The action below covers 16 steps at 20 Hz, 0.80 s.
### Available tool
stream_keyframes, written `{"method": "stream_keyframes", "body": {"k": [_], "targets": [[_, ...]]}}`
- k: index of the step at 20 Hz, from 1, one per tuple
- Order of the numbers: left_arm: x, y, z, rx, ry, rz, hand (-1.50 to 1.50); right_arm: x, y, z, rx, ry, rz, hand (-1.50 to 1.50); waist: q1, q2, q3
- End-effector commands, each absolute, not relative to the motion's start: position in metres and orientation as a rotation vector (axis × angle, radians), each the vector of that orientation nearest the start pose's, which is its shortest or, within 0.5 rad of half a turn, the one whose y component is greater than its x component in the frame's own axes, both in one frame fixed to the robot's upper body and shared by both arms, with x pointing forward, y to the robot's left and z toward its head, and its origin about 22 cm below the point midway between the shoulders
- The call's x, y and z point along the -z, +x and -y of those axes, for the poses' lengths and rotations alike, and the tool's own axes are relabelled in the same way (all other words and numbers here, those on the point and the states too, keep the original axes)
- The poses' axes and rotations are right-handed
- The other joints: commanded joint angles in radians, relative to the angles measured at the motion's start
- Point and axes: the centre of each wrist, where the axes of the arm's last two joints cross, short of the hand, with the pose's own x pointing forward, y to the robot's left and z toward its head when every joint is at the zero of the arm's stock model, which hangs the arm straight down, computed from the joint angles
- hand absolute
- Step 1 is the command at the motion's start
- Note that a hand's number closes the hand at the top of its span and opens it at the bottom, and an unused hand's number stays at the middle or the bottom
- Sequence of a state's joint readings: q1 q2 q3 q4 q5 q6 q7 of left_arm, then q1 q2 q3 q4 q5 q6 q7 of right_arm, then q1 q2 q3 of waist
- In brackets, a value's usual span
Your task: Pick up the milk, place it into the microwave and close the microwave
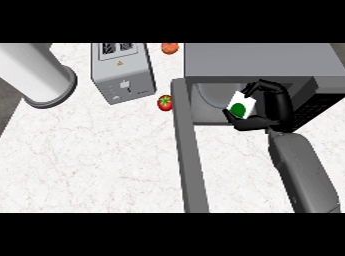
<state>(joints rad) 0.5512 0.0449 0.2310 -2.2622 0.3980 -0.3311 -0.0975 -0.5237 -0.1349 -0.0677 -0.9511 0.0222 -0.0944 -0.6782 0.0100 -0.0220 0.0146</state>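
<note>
A white milk carton [241,105] with a green round mark is held at the mouth of the open microwave [263,62]. My right hand [271,107] curls round the carton from the right, thumb below and fingers over its top. The microwave's grey door [188,160] swings out toward me, standing open along the left of my right forearm. The carton sits over the dark cavity floor [208,102]; I cannot tell whether it touches it. Only a dark fingertip of my left hand shows at the left edge of the head view.
A silver toaster [122,71] stands at the back left of the microwave. A red tomato [164,102] lies just left of the door's hinge, another reddish fruit [170,48] farther back. A large grey cylinder [35,75] leans at the far left. White marble counter [86,160].
</note>
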Motion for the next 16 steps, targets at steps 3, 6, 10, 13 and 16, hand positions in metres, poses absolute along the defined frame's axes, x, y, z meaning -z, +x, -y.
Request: {"method": "stream_keyframes", "body": {"k": [3, 6, 10, 13, 16], "targets": [[-0.089, 0.100, -0.305, -0.066, -0.104, 1.949, -1.50, -0.046, 0.408, 0.213, -0.251, -0.188, 2.027, 1.50, 0.091, 0.048, -0.014], [-0.086, 0.103, -0.301, -0.053, -0.143, 1.954, -1.50, -0.039, 0.404, 0.214, -0.280, -0.281, 2.061, 1.50, 0.109, 0.053, -0.016], [-0.088, 0.107, -0.299, -0.041, -0.147, 1.951, -1.50, -0.044, 0.405, 0.229, -0.250, -0.349, 2.084, 1.50, 0.126, 0.059, -0.015], [-0.088, 0.114, -0.297, -0.033, -0.168, 1.964, -1.50, -0.028, 0.397, 0.217, -0.219, -0.383, 2.093, 1.50, 0.144, 0.068, -0.016], [-0.091, 0.112, -0.300, -0.004, -0.133, 1.956, -1.50, -0.020, 0.392, 0.231, -0.118, -0.471, 2.077, 1.50, 0.152, 0.066, -0.015]]}}
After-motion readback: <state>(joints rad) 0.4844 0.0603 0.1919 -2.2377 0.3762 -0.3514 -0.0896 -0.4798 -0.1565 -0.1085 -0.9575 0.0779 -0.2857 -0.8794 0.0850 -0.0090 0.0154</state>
